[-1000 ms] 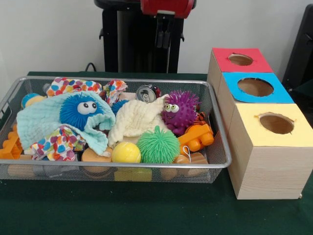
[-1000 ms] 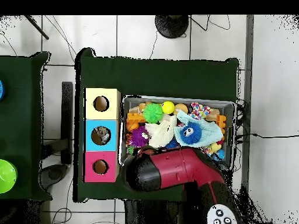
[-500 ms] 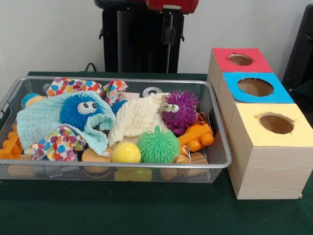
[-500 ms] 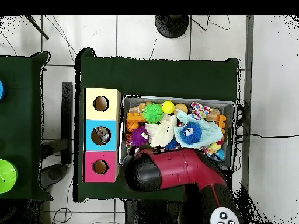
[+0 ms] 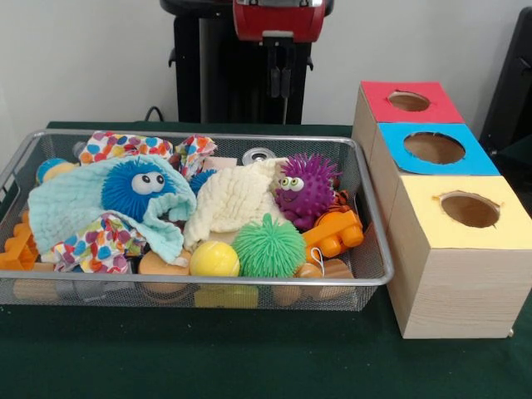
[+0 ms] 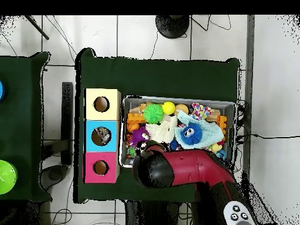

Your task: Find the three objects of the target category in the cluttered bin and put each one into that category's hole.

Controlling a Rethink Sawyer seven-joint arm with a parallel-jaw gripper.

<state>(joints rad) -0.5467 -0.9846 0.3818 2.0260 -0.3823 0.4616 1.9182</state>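
You had the pincer (image 5: 278,81) hanging high above the back edge of the wire bin (image 5: 366,229), carrying nothing; its fingers were so close together and dark against the stand behind that I could not tell whether they were parted or clenched. Straight below it, at the bin's rear, lay the silver can (image 5: 258,155), and just forward of that the cream cloth (image 5: 233,202) and the purple spiky toy (image 5: 304,187). Farther toward the front rim from the pincer sat the green spiky ball (image 5: 268,246), the yellow ball (image 5: 214,259) and the orange block (image 5: 334,232); off to one side, the blue furry toy (image 5: 138,188) lay bundled in a pale blue cloth (image 5: 71,208). To the other side stood the row of boxes, red (image 5: 411,101), blue (image 5: 434,148) and yellow (image 5: 468,209). From above, the blue box's hole (image 6: 101,136) seemed to hold something already, so you may have had one piece delivered, though I could not be sure; the other two holes looked dark and empty. By my reckoning most of the sorting was left: the bin was full and nothing was gripped.
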